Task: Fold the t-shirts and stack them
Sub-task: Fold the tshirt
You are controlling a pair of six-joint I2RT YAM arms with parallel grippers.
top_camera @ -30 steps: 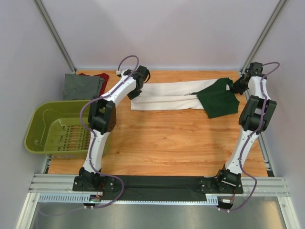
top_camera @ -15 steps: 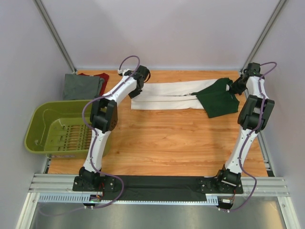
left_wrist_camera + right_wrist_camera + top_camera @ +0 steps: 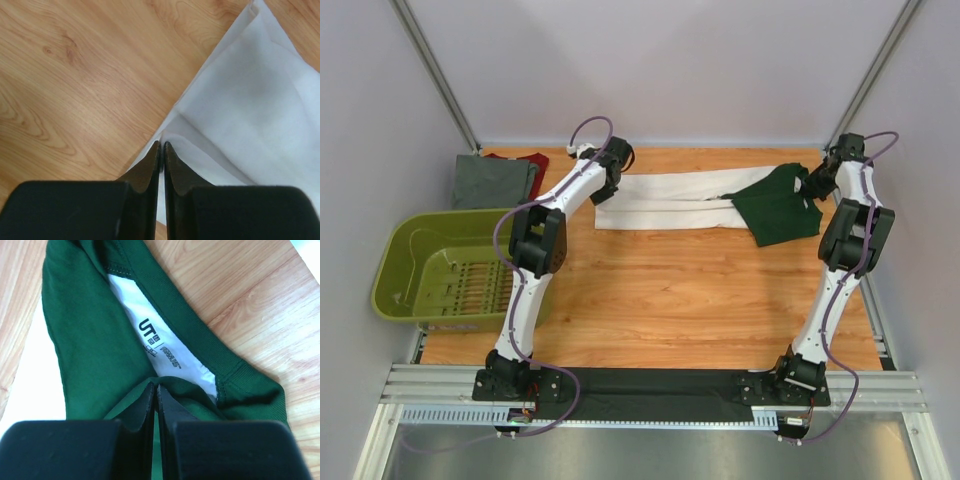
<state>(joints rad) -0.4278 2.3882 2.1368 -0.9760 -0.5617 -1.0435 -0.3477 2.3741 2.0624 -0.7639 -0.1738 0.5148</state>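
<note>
The white t-shirt with a dark green collar and shoulder part lies folded into a long band across the far side of the table. My left gripper is shut on its white hem end, with cloth pinched at the tips. My right gripper is shut on the green cloth just below the collar, where the neck label shows. The grey t-shirt lies folded at the far left on top of the dark red one.
An olive-green plastic basket sits at the left edge of the wooden table, partly over it. Pale walls and slanted metal posts close in the back and sides.
The right arm has shifted slightly, nudging the green end of the shirt a little. The left arm has stayed at the hem end.
</note>
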